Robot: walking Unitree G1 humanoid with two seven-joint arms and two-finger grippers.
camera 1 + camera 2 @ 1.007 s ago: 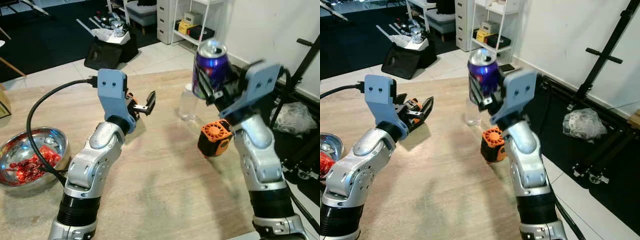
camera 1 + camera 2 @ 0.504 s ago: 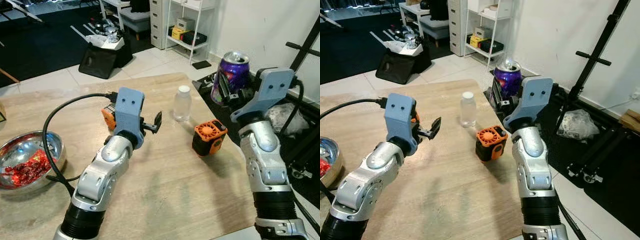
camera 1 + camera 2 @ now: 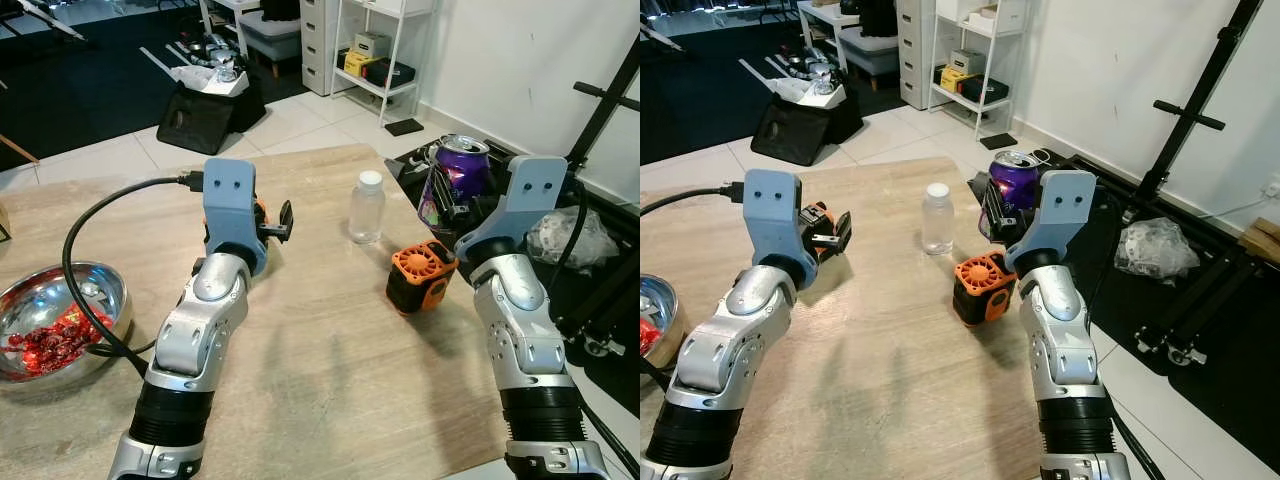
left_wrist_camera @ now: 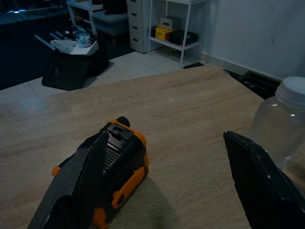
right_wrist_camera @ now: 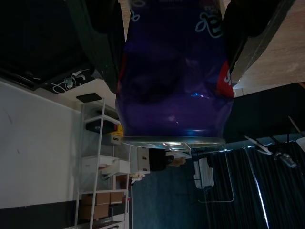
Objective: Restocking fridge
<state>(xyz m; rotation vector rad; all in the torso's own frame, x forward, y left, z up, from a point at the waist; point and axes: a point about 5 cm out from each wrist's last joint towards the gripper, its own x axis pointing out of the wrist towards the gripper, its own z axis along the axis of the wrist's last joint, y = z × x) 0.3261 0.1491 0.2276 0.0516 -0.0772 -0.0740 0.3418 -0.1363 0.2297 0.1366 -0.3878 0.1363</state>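
A purple drink can is upright in my right gripper, which is shut on it above the table's right edge. In the right wrist view the can sits between the two black fingers. A small clear bottle with a white cap stands on the wooden table between my arms. My left gripper is open above the table, just over a small orange-and-black device. In the left wrist view the bottle is beside one finger.
An orange-and-black fan-like block lies on the table by my right forearm. A steel bowl of red pieces sits at the left. Off the table's right side are black stand legs and a crumpled plastic bag. A white shelf stands behind.
The right arm has lowered the can a little, still held. The left gripper has swung left, over the orange-and-black device. The view has shifted slightly.
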